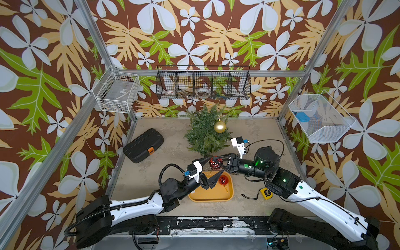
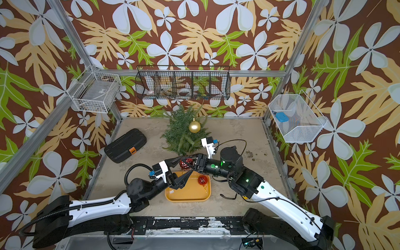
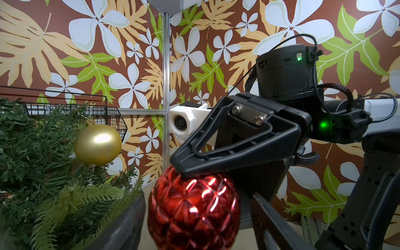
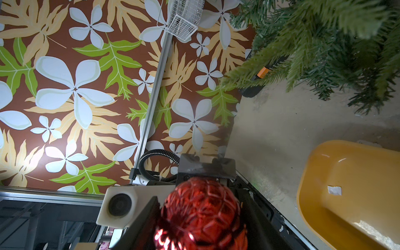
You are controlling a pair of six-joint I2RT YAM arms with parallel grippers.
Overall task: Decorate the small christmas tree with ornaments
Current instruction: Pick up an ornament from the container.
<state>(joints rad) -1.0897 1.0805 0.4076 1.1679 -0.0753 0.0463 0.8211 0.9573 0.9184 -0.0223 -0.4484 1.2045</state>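
Three baubles are yours to track. Your right gripper's (image 1: pixel 217 162) fingers are clamped on a red bauble (image 1: pixel 214 163), just on the near side of the small tree (image 1: pixel 203 132), by the far edge of the yellow tray (image 1: pixel 211 198). Your left gripper's (image 2: pixel 186 164) fingers stand wide apart, one on each side of that same bauble; you cannot tell whether they touch it. The gold bauble (image 1: pixel 220 126) hangs on the tree's right side. The second red bauble (image 1: pixel 223 180) lies in the tray's far right corner. On the bench (image 1: pixel 151 177), a black case (image 1: pixel 143 145) lies left of the tree, and a tape measure (image 1: pixel 265 192) sits right of the tray.
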